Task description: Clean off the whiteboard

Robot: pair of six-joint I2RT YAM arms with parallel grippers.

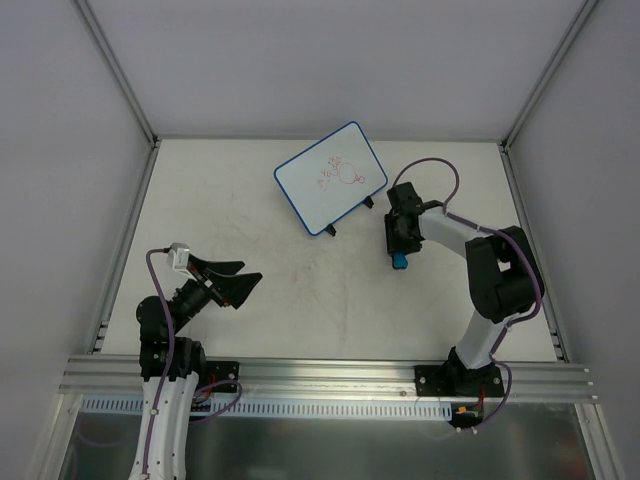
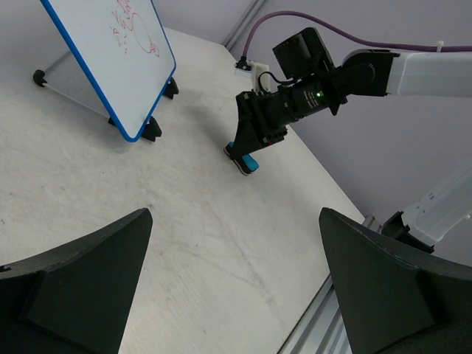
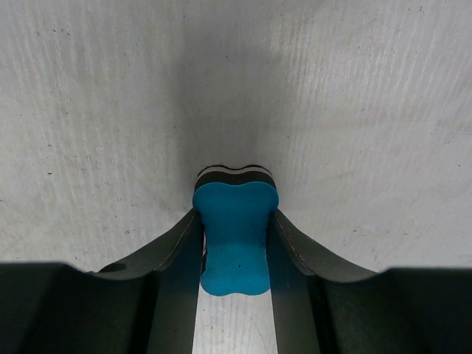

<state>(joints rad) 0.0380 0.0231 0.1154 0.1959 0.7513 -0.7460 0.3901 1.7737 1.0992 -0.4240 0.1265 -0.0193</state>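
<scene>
Right gripper clamped the blue eraser at the worktop. Whiteboard stood near, up-left of it, long axis diagonal. Left gripper, jaws spread, sat farther away.

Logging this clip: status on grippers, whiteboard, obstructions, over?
Right gripper shut on blue eraser. Left gripper open, empty. Whiteboard propped on its feet, red scribbles unerased. Nothing between eraser and board.
</scene>
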